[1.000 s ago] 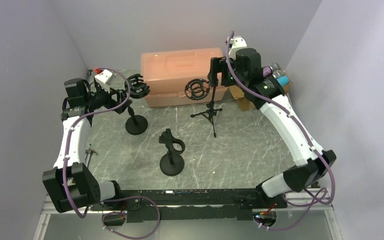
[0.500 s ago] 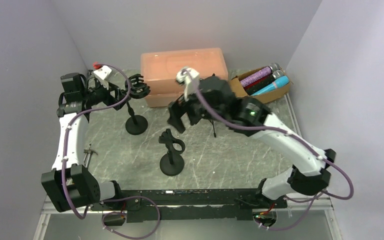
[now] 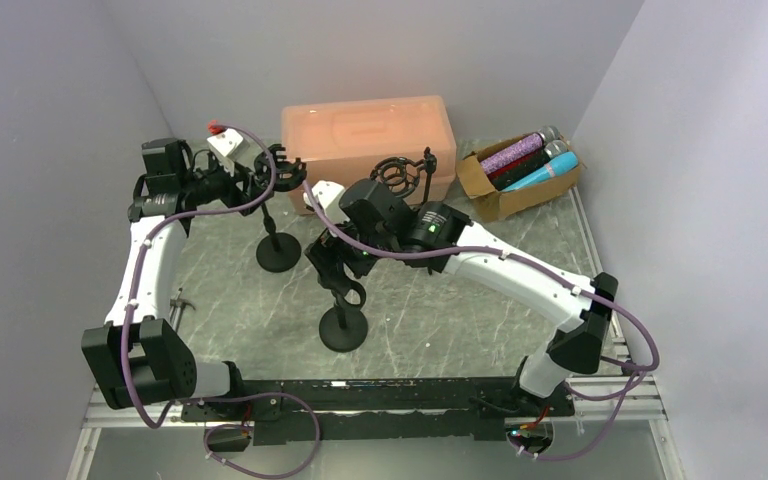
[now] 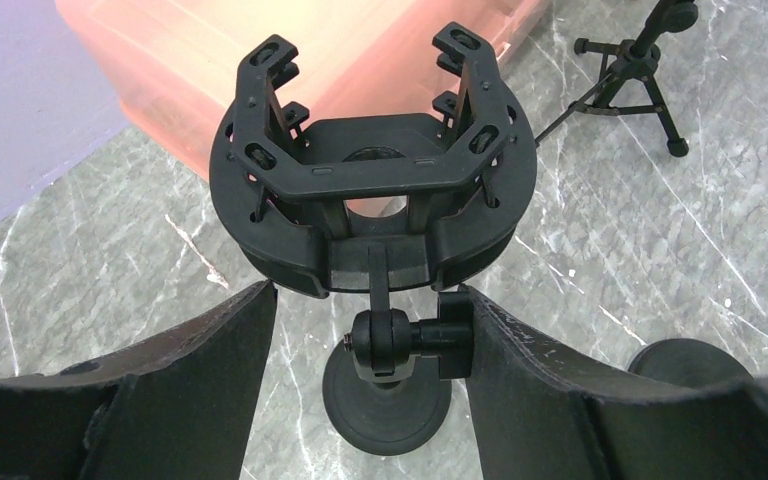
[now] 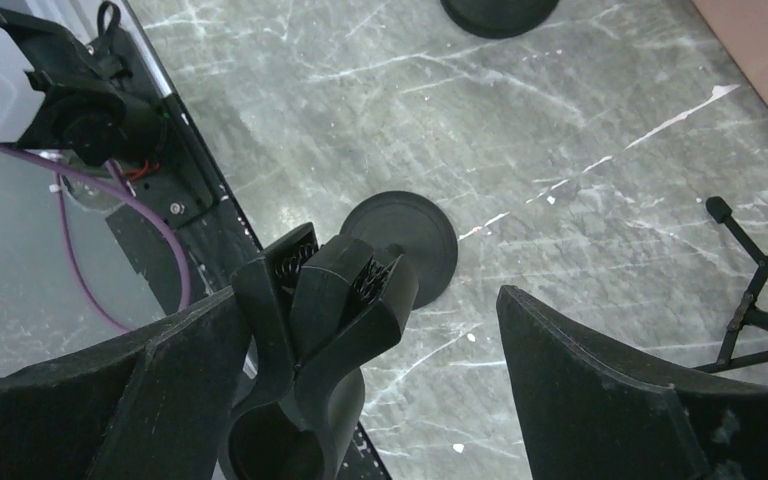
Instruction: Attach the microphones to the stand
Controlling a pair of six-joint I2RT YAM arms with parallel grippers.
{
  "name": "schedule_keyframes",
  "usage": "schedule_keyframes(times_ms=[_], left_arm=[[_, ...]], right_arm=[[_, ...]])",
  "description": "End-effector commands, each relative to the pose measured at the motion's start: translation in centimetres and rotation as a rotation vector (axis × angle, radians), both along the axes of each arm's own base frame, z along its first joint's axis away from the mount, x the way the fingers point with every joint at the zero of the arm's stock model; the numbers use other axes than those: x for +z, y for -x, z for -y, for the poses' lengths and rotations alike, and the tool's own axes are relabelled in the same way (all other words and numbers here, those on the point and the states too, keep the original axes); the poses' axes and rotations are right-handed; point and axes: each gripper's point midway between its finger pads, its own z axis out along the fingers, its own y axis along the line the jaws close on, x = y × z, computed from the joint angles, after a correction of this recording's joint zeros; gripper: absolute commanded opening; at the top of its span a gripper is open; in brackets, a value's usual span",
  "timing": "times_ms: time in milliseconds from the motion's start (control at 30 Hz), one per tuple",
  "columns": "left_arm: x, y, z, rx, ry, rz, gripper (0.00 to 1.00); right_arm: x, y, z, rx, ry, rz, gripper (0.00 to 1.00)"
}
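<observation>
Though two arms reach over it, one table [image 3: 460, 300] carries everything: one lidded plastic box [image 3: 365, 125], one cardboard box [image 3: 505, 200], three stands, and at least three microphones [image 3: 520, 155]. The microphones lie together in the cardboard box at the far right corner, well apart from every stand.

The table is smooth dark grey with pale marble veins. The plastic box is translucent peach with rounded corners. The cardboard box is brown and open-topped. All the stands are matte black. The left stand [image 3: 278, 255] has a round disc base and a pronged cradle [image 4: 370, 185]. The centre stand [image 3: 344, 328] also has a disc base and bears a clip [image 5: 335, 290]. The tripod stand [image 3: 400, 178] has thin legs and a ring mount. One microphone is purple glitter, one is teal, and a dark one lies between them. Silver mesh heads show at the far end.

The left arm rises from its base, bends and reaches inward. The left gripper [image 4: 368, 300] sits just below the cradle, jaws parted on either side of the swivel joint and not clamped. The right arm stretches leftward across the table with its wrist tipped down. The right gripper [image 5: 370, 295] is spread wide around the clip, which sits close by one finger and well clear of the other, so it grasps nothing.
</observation>
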Motion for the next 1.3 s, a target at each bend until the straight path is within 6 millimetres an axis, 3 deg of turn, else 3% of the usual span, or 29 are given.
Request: schedule_keyframes(times_ms=[0, 100, 267, 367, 467, 600, 733, 933, 1167, 1267], left_arm=[[1.1, 0.1, 0.0, -0.009, -0.022, 0.044, 0.69], [1.1, 0.1, 0.0, -0.003, -0.033, 0.058, 0.6], [1.0, -0.3, -0.4, 0.015, -0.059, 0.076, 0.41], [1.1, -0.7, -0.8, 0.033, -0.083, 0.089, 0.21], [1.1, -0.9, -1.2, 0.046, -0.108, 0.092, 0.16], [1.2, -0.9, -1.6, 0.065, -0.128, 0.111, 0.15], [1.6, -0.9, -1.8, 0.062, -0.139, 0.136, 0.14], [1.8, -1.8, -2.8, 0.07, -0.148, 0.137, 0.14], [1.6, -2.9, -4.0, 0.087, -0.123, 0.127, 0.16], [1.6, -2.9, -4.0, 0.072, -0.126, 0.119, 0.26]], right_arm=[[-0.4, 0.3, 0.3, 0.023, 0.011, 0.003, 0.9], [0.3, 0.4, 0.4, 0.021, -0.018, 0.016, 0.81], [-0.3, -0.9, 0.5, -0.022, 0.01, 0.057, 0.27], [0.8, -2.9, 0.7, -0.08, 0.015, 0.149, 0.15], [3.0, -5.5, 0.6, -0.149, 0.001, 0.255, 0.06], [5.2, -9.4, 0.7, -0.226, -0.004, 0.36, 0.03], [6.2, -12.8, 0.5, -0.265, -0.017, 0.398, 0.04], [5.5, -17.3, 0.6, -0.324, -0.036, 0.379, 0.06], [4.9, -19.4, -0.4, -0.339, -0.058, 0.379, 0.08], [4.5, -19.7, -1.0, -0.331, -0.051, 0.364, 0.17]])
